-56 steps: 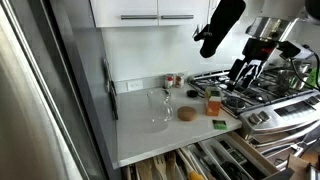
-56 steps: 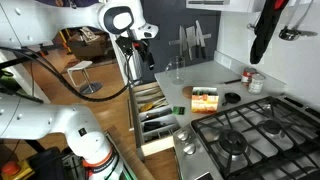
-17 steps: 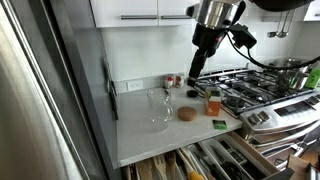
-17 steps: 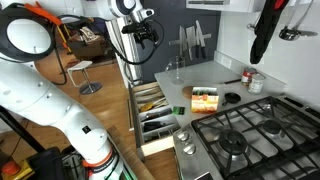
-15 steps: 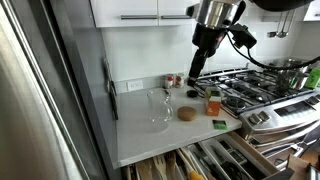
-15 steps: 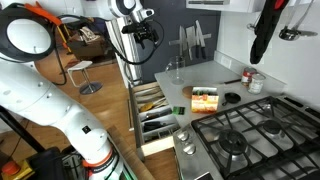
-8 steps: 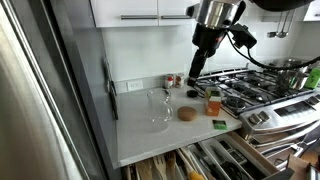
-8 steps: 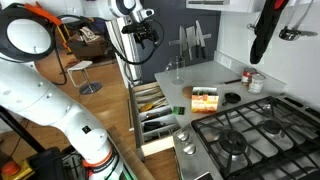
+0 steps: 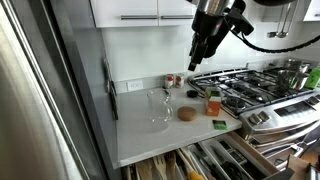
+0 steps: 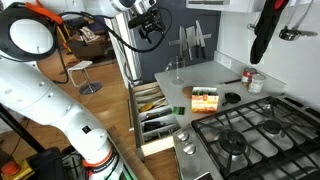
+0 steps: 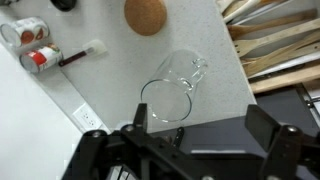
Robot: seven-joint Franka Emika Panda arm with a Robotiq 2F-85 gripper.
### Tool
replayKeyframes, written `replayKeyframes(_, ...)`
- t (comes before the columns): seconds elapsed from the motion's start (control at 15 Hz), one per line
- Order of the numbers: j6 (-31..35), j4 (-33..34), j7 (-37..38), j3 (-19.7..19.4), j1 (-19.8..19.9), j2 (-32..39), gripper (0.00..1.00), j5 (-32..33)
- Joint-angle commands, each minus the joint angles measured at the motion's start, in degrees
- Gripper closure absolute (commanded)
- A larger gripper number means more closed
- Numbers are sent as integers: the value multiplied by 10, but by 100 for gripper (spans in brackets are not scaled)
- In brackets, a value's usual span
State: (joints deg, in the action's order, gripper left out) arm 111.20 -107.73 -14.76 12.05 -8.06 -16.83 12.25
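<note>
Your gripper (image 9: 197,57) hangs high over the counter (image 9: 145,140). Its fingers (image 11: 275,135) are released and spread wide, with nothing held between them. In the wrist view the glass (image 11: 172,88) lies just past the fingertips, roughly in line with the gap. It touches neither finger. In an exterior view the glass (image 9: 160,108) stands on the counter well below the fingertips and off to one side of them. Beyond the glass, farther from the fingers, lies a round cork disc (image 11: 147,14). Two small cans (image 11: 32,45) sit past the finger at the wrist view's left edge, near the wall. An open drawer shows past the opposite finger. In an exterior view an orange box (image 9: 213,102) stands on the counter below the fingers, close to the stove (image 9: 255,88).
</note>
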Motion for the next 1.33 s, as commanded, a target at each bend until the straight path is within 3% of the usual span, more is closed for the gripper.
replayKeyframes(0.0, 0, 69, -132, -31, -10, 35, 0, 19)
replayKeyframes(0.33, 10, 131, -331, -65, -5, 78, 0, 11)
replayKeyframes(0.4, 1, 107, -271, -55, -2, 54, 0, 6)
replayKeyframes(0.87, 1, 116, -278, -55, -2, 62, 0, 5)
replayKeyframes(1.27, 203, 153, -469, -90, 6, 119, 0, -11)
